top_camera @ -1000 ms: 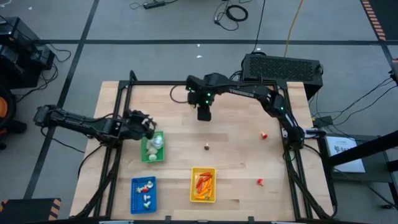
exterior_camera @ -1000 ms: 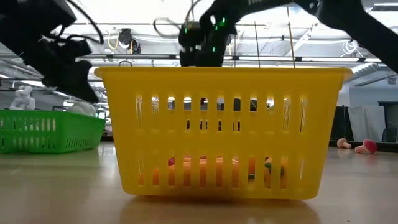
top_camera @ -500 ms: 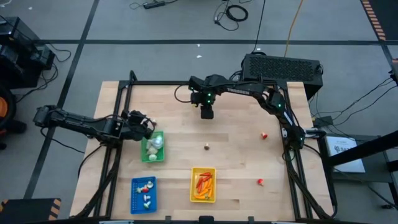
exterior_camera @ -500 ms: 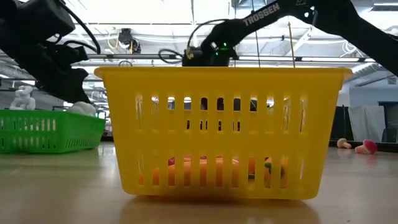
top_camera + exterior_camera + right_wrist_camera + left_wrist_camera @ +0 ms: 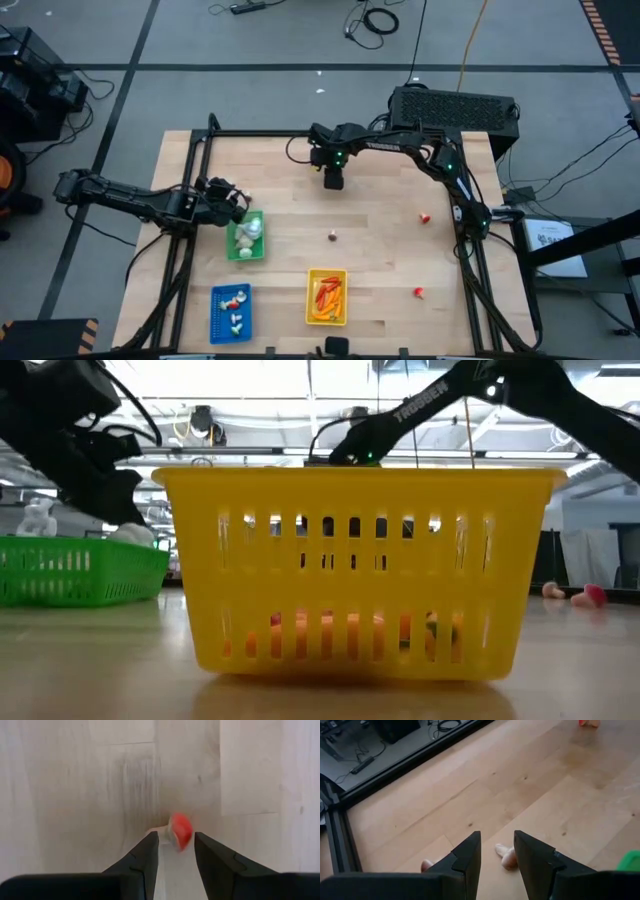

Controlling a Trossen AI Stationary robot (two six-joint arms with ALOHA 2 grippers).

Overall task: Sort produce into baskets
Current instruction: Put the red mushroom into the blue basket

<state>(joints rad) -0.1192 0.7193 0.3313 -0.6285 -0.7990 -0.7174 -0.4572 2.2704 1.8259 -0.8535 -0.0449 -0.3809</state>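
Note:
My right gripper (image 5: 333, 182) stands open at the table's far middle, pointing steeply down. In its wrist view a small red-and-white produce piece (image 5: 179, 832) lies on the wood just past the open fingertips (image 5: 176, 836). My left gripper (image 5: 238, 207) waits open above the far edge of the green basket (image 5: 246, 240), which holds white bulbs. In its wrist view a pale piece (image 5: 506, 856) lies on the table beyond the fingers. The blue basket (image 5: 231, 310) holds red-and-white pieces. The yellow basket (image 5: 327, 297) holds orange and red ones. In the low view the yellow basket (image 5: 355, 570) hides my right gripper.
Loose pieces lie on the wood: a small one (image 5: 331, 237) at the centre and red ones to the right (image 5: 425, 216) and near right (image 5: 418, 292). Black frame rails (image 5: 200, 150) edge the table. A black box (image 5: 455, 108) stands beyond the far edge.
My right gripper has come down toward the table, shifting slightly toward the far edge. In the low view it has sunk behind the yellow basket's rim.

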